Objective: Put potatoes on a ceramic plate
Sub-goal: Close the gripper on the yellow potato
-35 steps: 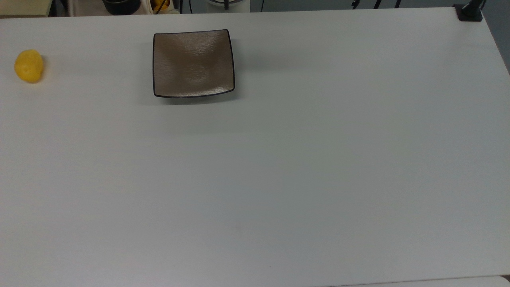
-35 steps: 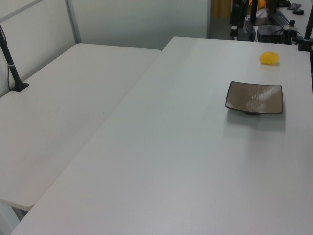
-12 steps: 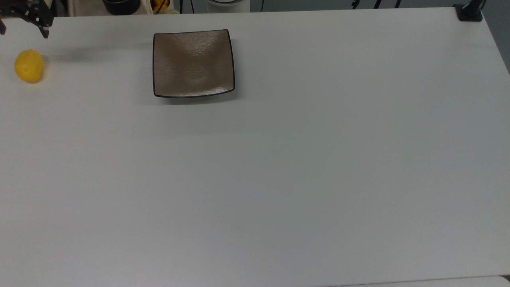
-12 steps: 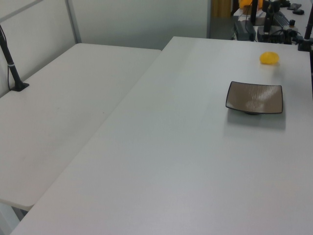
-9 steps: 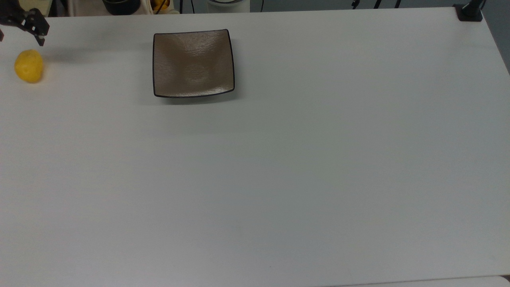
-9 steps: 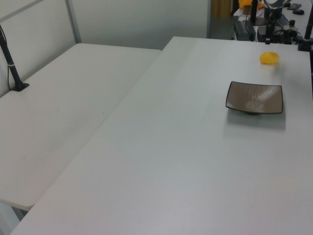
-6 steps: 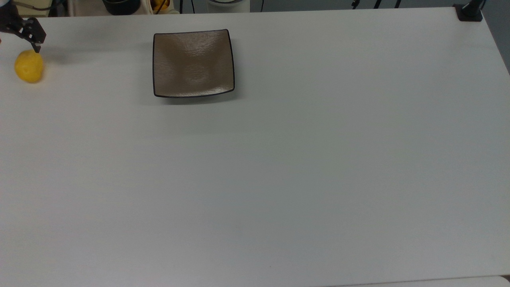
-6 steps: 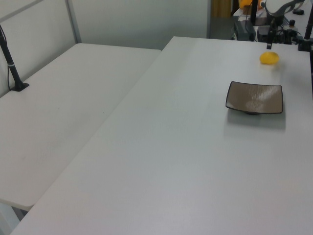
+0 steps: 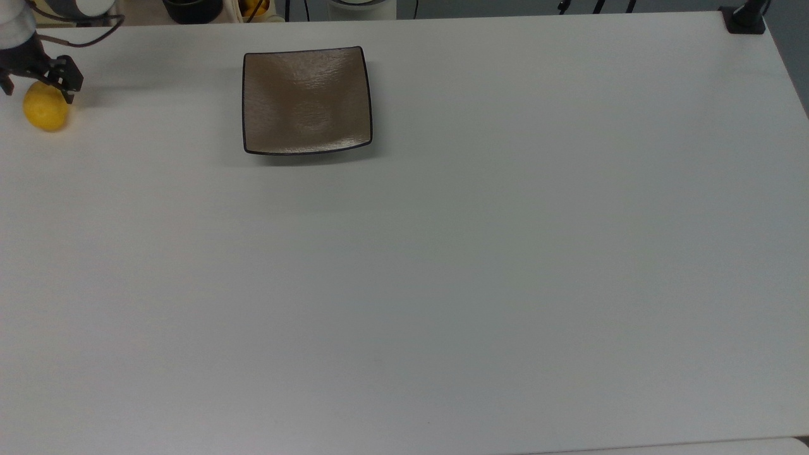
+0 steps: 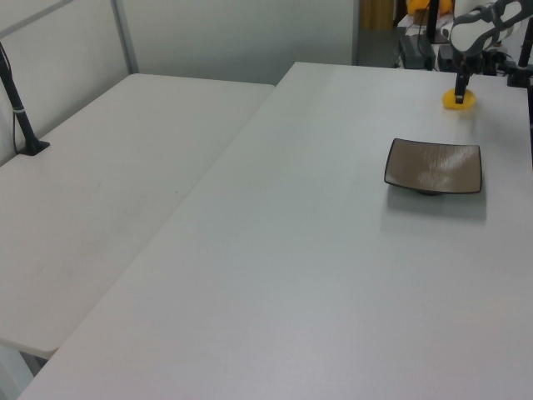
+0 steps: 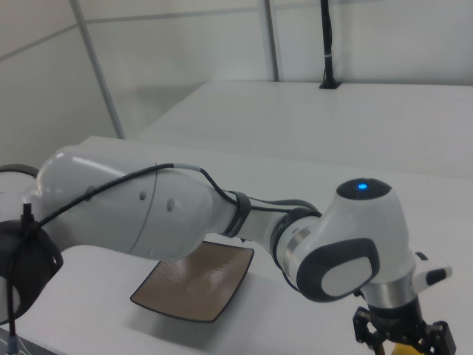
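Lab: bare white tables (image 10: pixel 275 250), robot arm (image 11: pixel 185 214)

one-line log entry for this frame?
phase: reaching to grasp | gripper: open, astride potato | potato: on table | plate: empty

From the top view we look almost straight down on the white table (image 9: pixel 442 265), its far edge along the frame's top. The ceramic plate (image 9: pixel 307 101) sits toward the upper left and the potato (image 9: pixel 44 110) at the top view's left edge. From the left view we look along the table's length from lower down and at a slant; plate (image 10: pixel 433 167) and potato (image 10: pixel 457 101) lie at the far right. From the right view we sit close behind the arm (image 11: pixel 222 222), facing across the table, with the plate (image 11: pixel 196 285) low in frame. All three share the plate.
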Tool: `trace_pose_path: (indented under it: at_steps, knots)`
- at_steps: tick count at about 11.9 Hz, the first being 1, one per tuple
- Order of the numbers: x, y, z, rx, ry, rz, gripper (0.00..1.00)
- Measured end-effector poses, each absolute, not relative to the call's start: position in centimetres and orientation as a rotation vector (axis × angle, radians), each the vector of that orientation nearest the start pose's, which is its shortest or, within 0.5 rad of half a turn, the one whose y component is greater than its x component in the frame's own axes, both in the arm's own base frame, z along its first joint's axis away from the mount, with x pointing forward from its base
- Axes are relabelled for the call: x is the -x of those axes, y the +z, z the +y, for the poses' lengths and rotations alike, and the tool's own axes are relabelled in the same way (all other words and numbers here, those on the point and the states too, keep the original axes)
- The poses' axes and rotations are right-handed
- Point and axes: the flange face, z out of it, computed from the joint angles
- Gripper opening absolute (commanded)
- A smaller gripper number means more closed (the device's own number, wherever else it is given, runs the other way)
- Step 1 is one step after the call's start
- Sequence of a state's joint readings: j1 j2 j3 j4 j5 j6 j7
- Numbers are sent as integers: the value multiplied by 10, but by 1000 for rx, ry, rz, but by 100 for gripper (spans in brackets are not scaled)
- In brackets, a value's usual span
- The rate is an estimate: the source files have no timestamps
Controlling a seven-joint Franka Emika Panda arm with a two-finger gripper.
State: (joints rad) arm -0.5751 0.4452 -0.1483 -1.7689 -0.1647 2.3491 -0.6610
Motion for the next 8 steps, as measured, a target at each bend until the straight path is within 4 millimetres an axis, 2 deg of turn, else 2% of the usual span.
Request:
trace_pose_path:
  at_steps: [1,3,4,6,8]
  knots:
    - [-506,318,-438,3371,33,-117,91]
    - [-506,305,-437,3373,69,-146,56]
    - [-506,304,-437,3373,76,-151,45]
    - [-506,306,-437,3376,71,-153,40]
    - [-507,308,-437,3378,67,-154,40]
